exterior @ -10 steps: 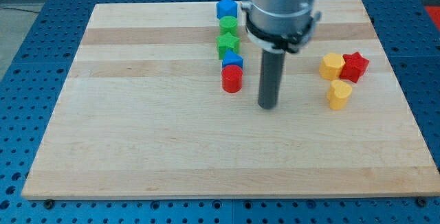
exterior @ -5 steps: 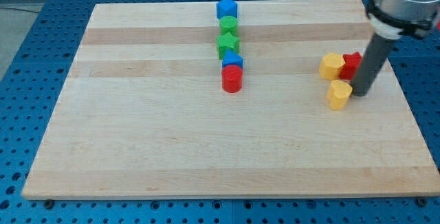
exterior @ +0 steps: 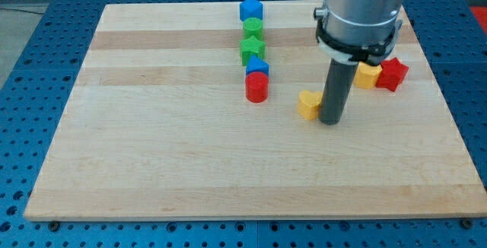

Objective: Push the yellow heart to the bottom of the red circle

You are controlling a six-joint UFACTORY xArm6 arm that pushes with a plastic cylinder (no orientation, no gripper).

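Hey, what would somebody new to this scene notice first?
First, the big grey arm with its dark rod, my tip resting right against the right side of the yellow heart mid-board. Next, a tidy column of blocks up the board's middle, ending in the red circle, to the view's left of the heart. A yellow block and red star sit behind the arm at right.

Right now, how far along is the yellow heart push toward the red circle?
Partly done. The yellow heart block sits out on the wooden board, away from the yellow block and red star at the view's right. In hand: my tip is right against its right side. Left: it lies right of the red circle block, not yet below it.
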